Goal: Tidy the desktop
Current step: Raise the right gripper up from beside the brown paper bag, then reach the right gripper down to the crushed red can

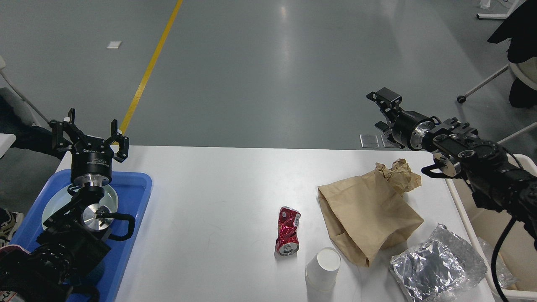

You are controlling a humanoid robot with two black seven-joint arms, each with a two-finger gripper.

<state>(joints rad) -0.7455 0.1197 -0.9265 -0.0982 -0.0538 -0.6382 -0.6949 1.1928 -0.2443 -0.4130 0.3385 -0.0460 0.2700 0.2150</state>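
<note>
Tidy is barely started, judging by what's lying out. The desktop [209, 188], the white surface, spans the middle of my view and carries four pieces of rubbish, all on its right half: crushed red can [288, 231] lying on its side, white paper cup [323, 268] upright just beside and nearer me, brown paper bag [369, 214] flat with its crumpled top toward the far edge, and a wad of silver foil wrap [436, 268] at the near right corner. None of it is in a container.

Beige bin [499, 226] sits off the right edge; I see only a scrap of clear film inside, the rest of its contents I can't make out. Blue tray [134, 197] is at the left end with a white plate [54, 205] in it, partly hidden by my arm.

Left pincer [89, 133]: fingers spread wide, empty, hovering above the tray's far end. Right pincer [382, 110]: seen side-on and dark, fingers spread wide; nothing visibly held. It's raised past the far right edge of the surface, clear of the bag.

My read: all four items left to bin, right arm closest to the bag. The left half of the surface looks done.
</note>
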